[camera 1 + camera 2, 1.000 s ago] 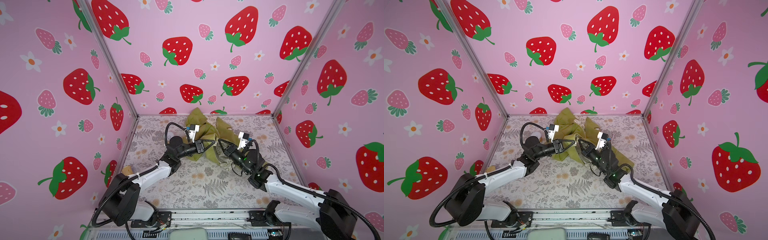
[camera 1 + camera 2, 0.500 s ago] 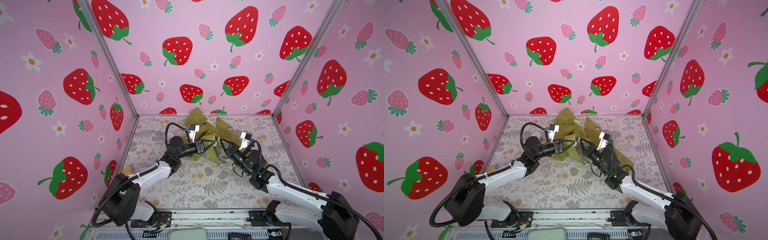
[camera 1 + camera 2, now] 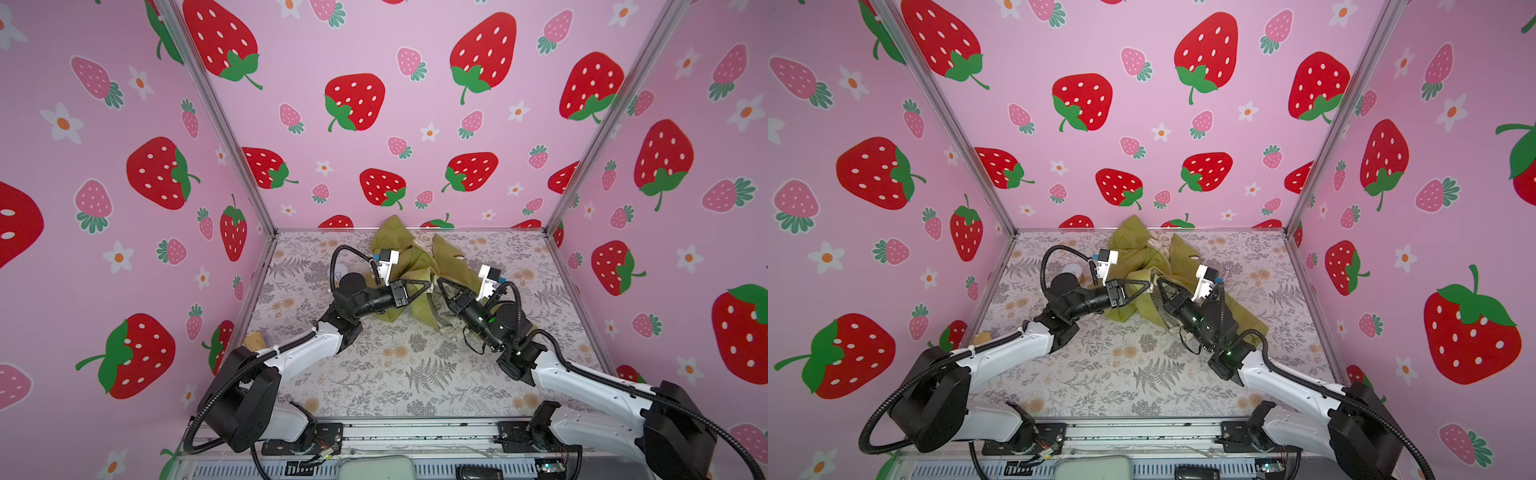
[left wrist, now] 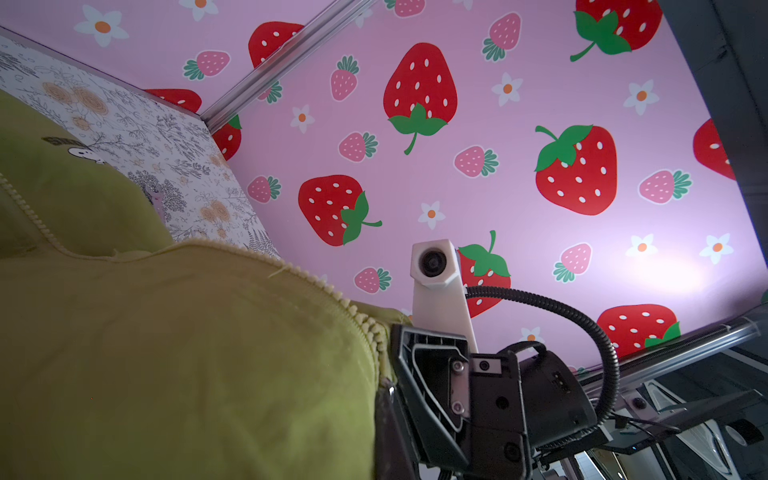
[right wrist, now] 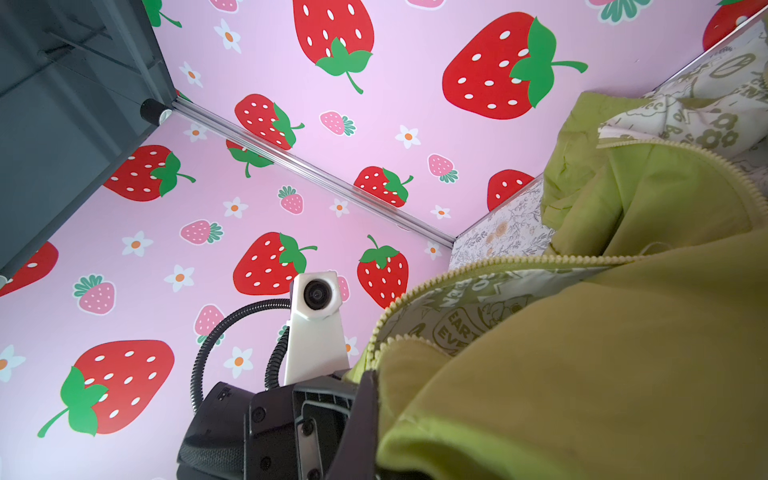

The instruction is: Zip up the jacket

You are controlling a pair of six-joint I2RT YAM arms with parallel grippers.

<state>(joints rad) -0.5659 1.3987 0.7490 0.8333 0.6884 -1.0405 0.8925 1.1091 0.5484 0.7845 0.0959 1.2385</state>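
**Bimanual cell, top and wrist views.** The table [image 3: 415,374] carries a floral print. The olive-green jacket [image 3: 417,266] lies bunched against the middle of the table's far edge. One part of it trails toward the right edge, and its front portion is raised off the surface near the centre. There the left gripper [image 3: 427,284] and the right gripper [image 3: 439,283] stand just beside each other, each with its fingers closed tightly on the jacket's front edge. In the left wrist view the zipper teeth [image 4: 320,286] run along the fabric edge to the right gripper's closed fingers. In the right wrist view the cream printed lining [image 5: 457,320] shows between two separate rows of teeth, so the zipper is unfastened there.
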